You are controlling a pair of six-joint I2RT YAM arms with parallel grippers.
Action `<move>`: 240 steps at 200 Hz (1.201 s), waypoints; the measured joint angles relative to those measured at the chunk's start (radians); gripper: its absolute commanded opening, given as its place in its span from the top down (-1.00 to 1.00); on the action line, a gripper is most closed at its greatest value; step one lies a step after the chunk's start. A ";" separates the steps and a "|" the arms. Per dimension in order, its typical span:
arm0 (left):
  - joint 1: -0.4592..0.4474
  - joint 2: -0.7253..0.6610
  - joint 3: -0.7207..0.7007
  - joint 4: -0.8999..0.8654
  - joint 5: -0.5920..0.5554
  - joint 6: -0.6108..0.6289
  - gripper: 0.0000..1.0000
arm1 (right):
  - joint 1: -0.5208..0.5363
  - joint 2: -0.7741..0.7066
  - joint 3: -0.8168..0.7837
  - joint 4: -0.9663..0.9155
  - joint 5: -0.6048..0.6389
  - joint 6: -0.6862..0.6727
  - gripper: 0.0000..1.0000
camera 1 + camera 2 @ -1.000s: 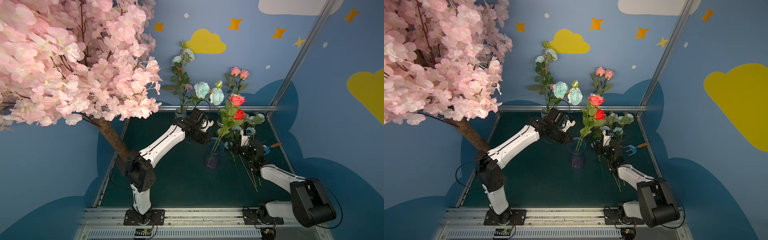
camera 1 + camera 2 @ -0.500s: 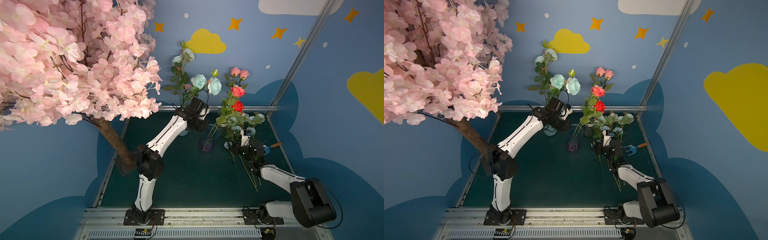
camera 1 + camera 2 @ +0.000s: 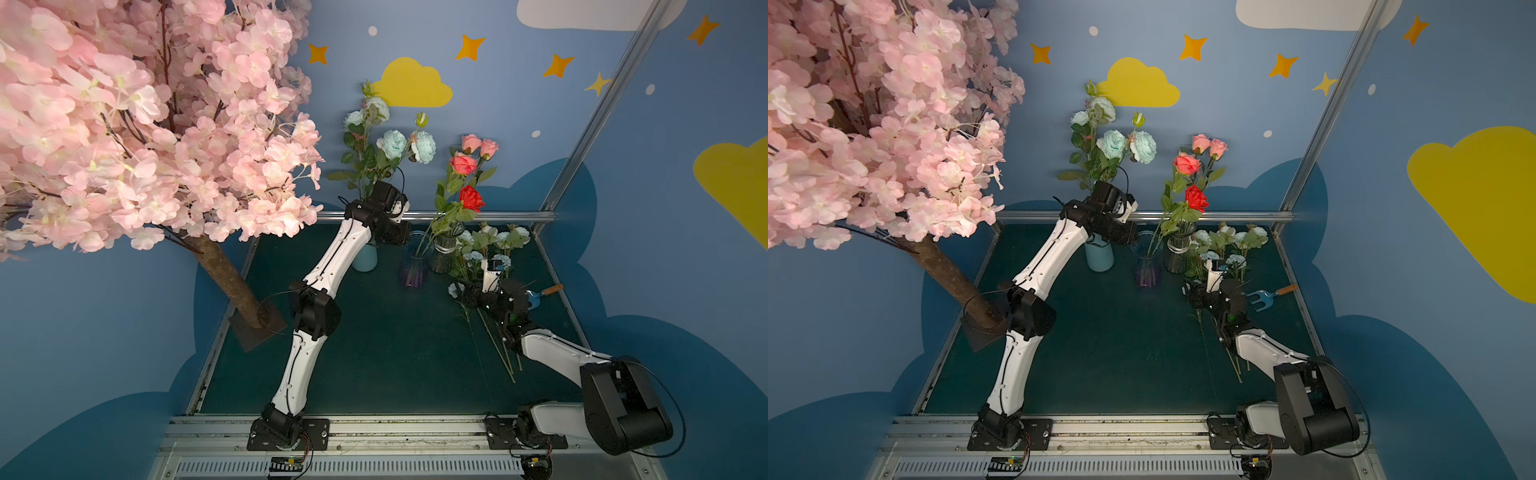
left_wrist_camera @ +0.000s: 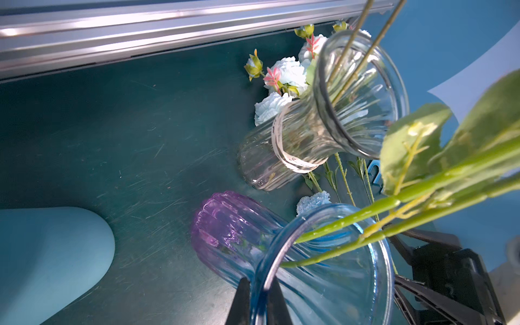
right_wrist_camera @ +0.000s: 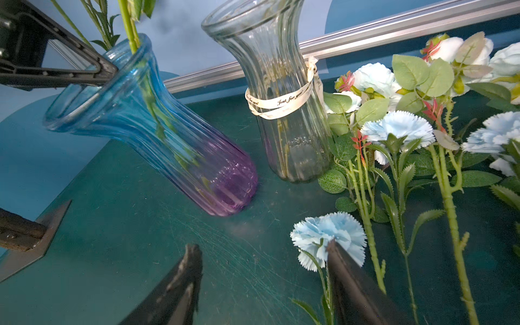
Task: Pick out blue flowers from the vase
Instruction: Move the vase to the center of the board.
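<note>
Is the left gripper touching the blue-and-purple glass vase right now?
Touching. The left wrist view shows the left gripper clamped on the rim of the blue-and-purple glass vase, one finger inside, one outside.

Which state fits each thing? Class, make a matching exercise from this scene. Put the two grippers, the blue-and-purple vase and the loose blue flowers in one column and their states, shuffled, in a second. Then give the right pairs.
Column A
1. left gripper
2. right gripper
3. blue-and-purple vase
4. loose blue flowers

Column B
a. tilted
b. open, holding nothing
c. lying on the green mat
d. shut on a vase rim

Pairs: 1-d, 2-b, 3-a, 4-c
</note>
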 measured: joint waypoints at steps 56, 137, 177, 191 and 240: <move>0.045 0.024 0.022 0.001 0.053 -0.030 0.95 | 0.000 0.002 0.000 0.000 -0.008 0.002 -0.41; 0.080 0.073 0.087 0.024 0.072 -0.075 0.95 | -0.001 0.010 0.000 0.000 -0.016 0.002 -0.41; 0.082 0.084 0.092 0.047 0.093 -0.092 0.60 | -0.001 0.013 0.000 -0.001 -0.017 0.002 -0.41; 0.082 0.085 0.094 0.079 0.111 -0.103 0.42 | -0.001 0.013 0.000 -0.001 -0.019 0.002 -0.41; 0.079 0.085 0.113 0.139 0.146 -0.111 0.16 | -0.001 0.013 0.000 -0.001 -0.023 0.002 -0.42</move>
